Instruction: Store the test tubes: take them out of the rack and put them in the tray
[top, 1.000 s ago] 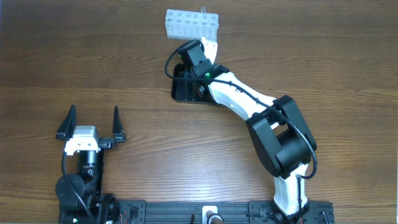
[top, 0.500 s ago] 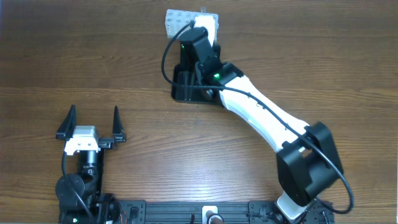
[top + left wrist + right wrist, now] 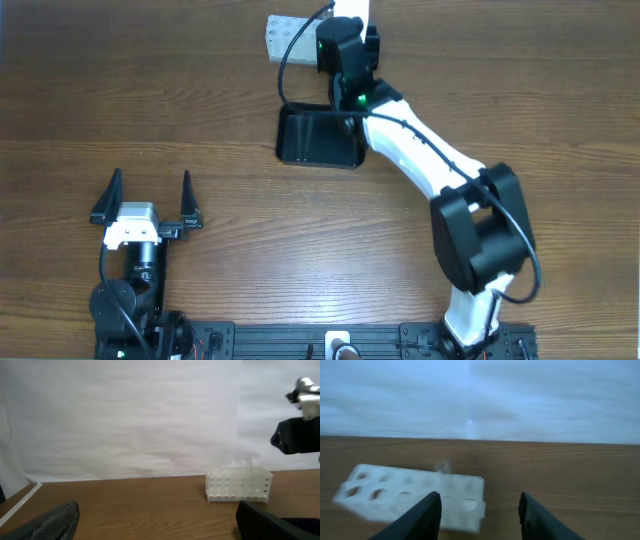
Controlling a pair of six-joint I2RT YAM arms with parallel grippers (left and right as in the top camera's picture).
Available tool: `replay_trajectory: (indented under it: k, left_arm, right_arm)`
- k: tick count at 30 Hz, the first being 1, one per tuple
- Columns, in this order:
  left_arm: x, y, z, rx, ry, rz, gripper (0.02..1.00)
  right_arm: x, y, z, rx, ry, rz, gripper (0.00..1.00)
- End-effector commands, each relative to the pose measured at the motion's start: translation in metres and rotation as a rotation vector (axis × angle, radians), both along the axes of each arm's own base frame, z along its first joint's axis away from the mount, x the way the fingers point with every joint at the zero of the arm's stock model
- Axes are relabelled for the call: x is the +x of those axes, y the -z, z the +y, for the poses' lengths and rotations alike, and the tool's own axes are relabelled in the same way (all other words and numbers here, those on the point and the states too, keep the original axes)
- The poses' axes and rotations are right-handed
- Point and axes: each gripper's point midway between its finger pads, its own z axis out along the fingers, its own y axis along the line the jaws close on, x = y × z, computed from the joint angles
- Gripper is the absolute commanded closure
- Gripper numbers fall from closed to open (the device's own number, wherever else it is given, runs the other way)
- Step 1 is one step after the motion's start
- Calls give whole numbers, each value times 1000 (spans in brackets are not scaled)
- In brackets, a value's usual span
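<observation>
The white test tube rack (image 3: 288,37) lies at the table's far edge, with one clear tube (image 3: 441,467) standing in it near its right end. The black tray (image 3: 318,137) sits just in front of the rack; I cannot make out any contents. My right gripper (image 3: 480,515) is open, raised above and in front of the rack's right end, with nothing between its fingers. The right arm (image 3: 400,120) stretches over the tray's right side. My left gripper (image 3: 145,198) is open near the front left, far from both. The left wrist view also has the rack (image 3: 239,485) and its tube (image 3: 248,462).
Bare wooden table (image 3: 150,90) lies to the left and right of the tray. A white wall stands behind the table's far edge. The right arm's wrist (image 3: 300,435) hangs higher up and to the right of the rack in the left wrist view.
The right arm swung from above the tray to the far edge, so its gripper is now by the rack's right end. The left arm has not moved.
</observation>
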Motion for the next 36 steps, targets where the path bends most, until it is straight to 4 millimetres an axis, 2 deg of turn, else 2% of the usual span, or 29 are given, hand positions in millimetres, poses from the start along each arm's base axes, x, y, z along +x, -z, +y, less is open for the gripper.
replay_trajectory:
  k: [1, 6, 13, 36]
  left_arm:
    - [-1, -1, -1, 15, 4, -9, 18]
    - [-1, -1, -1, 15, 4, -9, 18]
    - [-1, -1, -1, 15, 4, -9, 18]
    - [-1, -1, -1, 15, 4, -9, 18]
  right_arm:
    - [27, -9, 6, -18, 12, -26, 432]
    - [51, -1, 18, -26, 13, -10, 415]
    - [68, 22, 27, -45, 13, 28, 389]
    - [80, 77, 23, -22, 50, 71, 395]
